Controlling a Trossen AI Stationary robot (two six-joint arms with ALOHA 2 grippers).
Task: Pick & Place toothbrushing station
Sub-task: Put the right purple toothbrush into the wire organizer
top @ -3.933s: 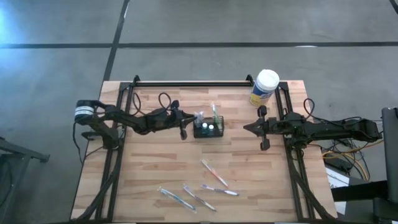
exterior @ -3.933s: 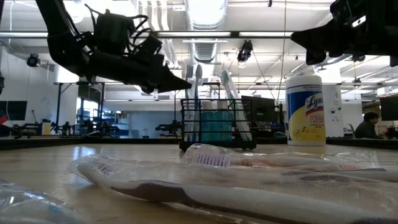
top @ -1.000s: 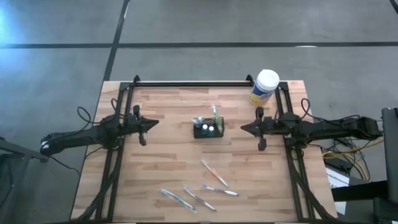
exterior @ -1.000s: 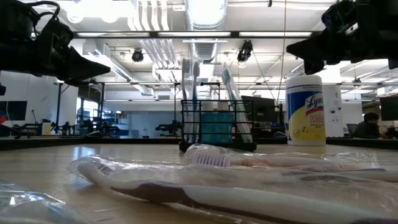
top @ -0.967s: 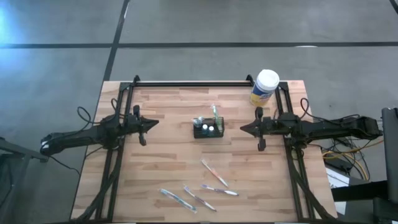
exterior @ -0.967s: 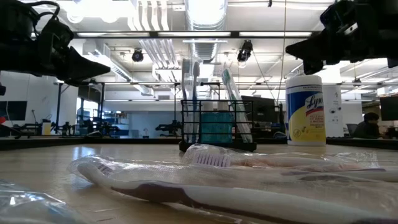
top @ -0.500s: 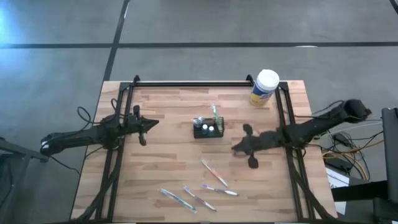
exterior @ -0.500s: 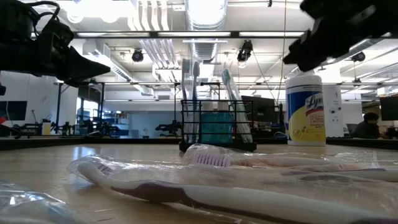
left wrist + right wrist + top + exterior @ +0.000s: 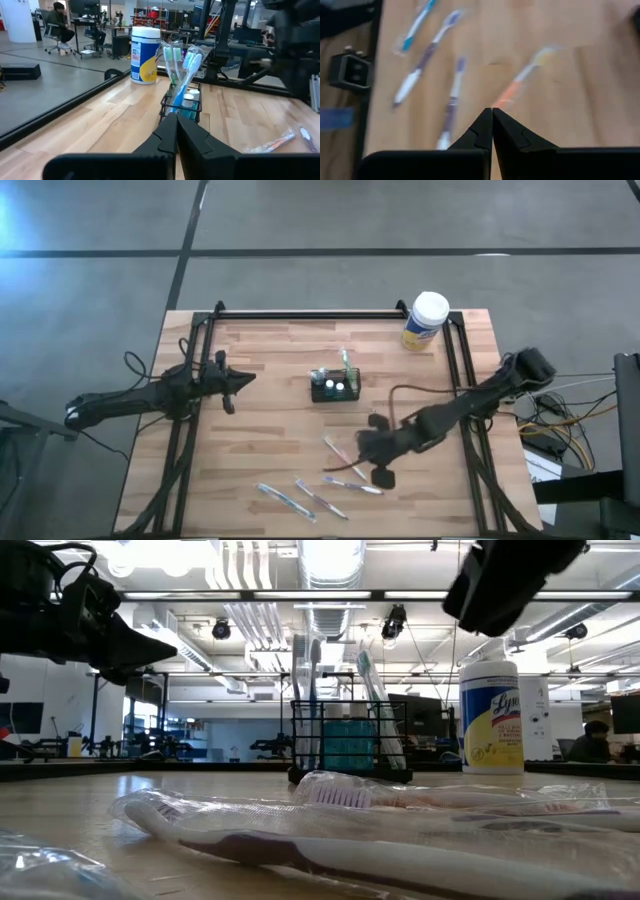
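The black wire-mesh caddy (image 9: 335,386) stands on its base at the table's middle, with several toothbrushes upright in it; it also shows in the low view (image 9: 345,745) and the left wrist view (image 9: 182,102). My left gripper (image 9: 234,380) is shut and empty, hovering to the caddy's left (image 9: 176,120). My right gripper (image 9: 362,448) is shut and empty, above the wrapped toothbrushes near the caddy's front right, pointing down at them (image 9: 491,112).
Several wrapped toothbrushes (image 9: 343,455) lie loose on the near half of the table; an orange one (image 9: 525,75) lies just past my right fingertips. A white-lidded, yellow-labelled canister (image 9: 427,320) stands at the far right corner. Black frame rails (image 9: 190,440) run along both sides.
My right gripper has swung from beside the caddy's right toward the table's near edge and leftward, tipping down over the wrapped toothbrushes. It has stayed shut. The caddy and toothbrushes have not moved.
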